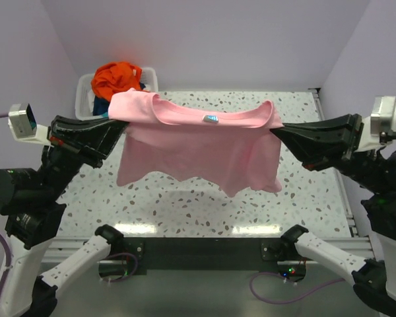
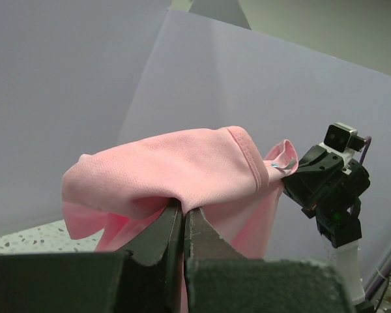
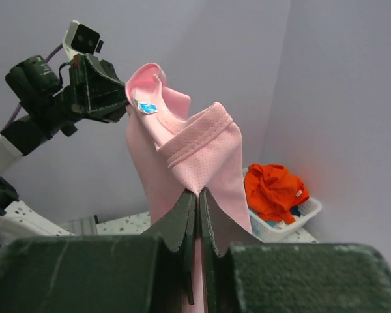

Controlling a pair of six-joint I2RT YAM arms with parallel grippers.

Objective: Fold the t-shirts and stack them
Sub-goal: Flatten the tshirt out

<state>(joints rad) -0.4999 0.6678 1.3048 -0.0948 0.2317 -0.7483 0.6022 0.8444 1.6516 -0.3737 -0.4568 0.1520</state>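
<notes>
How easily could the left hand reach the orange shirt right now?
Probably not yet. The left hand is shut on the pink shirt, shared with the right hand. The orange shirt lies just beyond it in the bin, but it must let go first.

The right jaws are clamping on an edge of the pink t-shirt (image 3: 202, 153), which is stretching across to the left jaws (blue label (image 3: 145, 107) showing in between). An orange t-shirt (image 3: 270, 186) is lying in the white bin (image 3: 300, 218).
</notes>
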